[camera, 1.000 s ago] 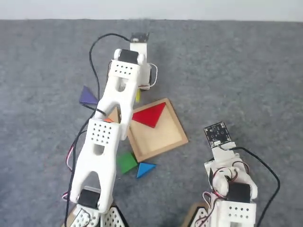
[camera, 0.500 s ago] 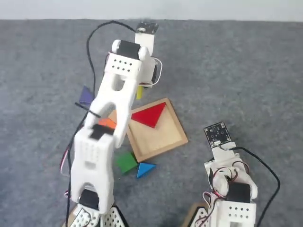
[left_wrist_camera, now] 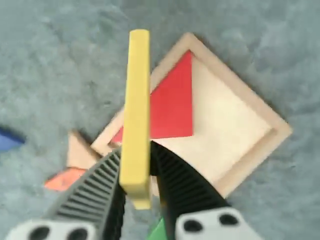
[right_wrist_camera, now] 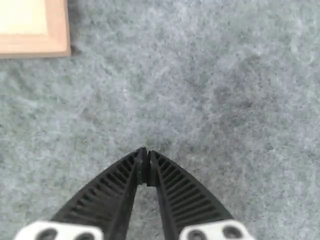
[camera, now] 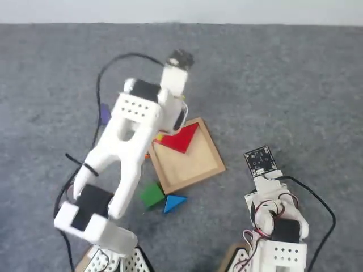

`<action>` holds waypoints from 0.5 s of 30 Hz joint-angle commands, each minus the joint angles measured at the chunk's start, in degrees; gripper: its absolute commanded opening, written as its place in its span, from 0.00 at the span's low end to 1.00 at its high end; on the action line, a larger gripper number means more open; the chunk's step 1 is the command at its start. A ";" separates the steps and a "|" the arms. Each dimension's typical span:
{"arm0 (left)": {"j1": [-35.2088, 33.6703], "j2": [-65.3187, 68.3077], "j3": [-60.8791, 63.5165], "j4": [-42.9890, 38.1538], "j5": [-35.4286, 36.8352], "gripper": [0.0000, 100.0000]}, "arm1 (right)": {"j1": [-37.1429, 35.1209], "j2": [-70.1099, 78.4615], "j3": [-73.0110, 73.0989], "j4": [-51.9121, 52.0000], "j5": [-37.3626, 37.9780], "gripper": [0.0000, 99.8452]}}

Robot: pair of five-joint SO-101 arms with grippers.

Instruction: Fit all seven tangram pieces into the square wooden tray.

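My left gripper (left_wrist_camera: 135,150) is shut on a yellow piece (left_wrist_camera: 137,110), held on edge above the far-left side of the square wooden tray (left_wrist_camera: 240,82). A red triangle (left_wrist_camera: 172,105) lies flat in the tray's far corner, as the high view also shows for the red triangle (camera: 180,137) and tray (camera: 213,144). On the carpet lie a green piece (camera: 151,194), a blue triangle (camera: 173,202), a purple piece (camera: 104,113), an orange piece (left_wrist_camera: 65,178) and a tan triangle (left_wrist_camera: 77,152). My right gripper (right_wrist_camera: 145,152) is shut on nothing, low over bare carpet.
Grey carpet covers the table. The left arm (camera: 136,130) reaches over the tray's left side and hides the pieces beneath it. The right arm (camera: 272,226) sits folded at the front right, with a tray corner (right_wrist_camera: 57,30) at the edge of its wrist view.
The left arm has risen and swung from beyond the tray's far-left edge to over the tray, carrying the yellow piece. The right arm has not moved.
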 commanded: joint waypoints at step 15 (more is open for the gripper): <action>-5.63 6.33 8.04 -9.67 24.70 0.01 | -0.22 -0.92 0.97 0.13 0.44 0.01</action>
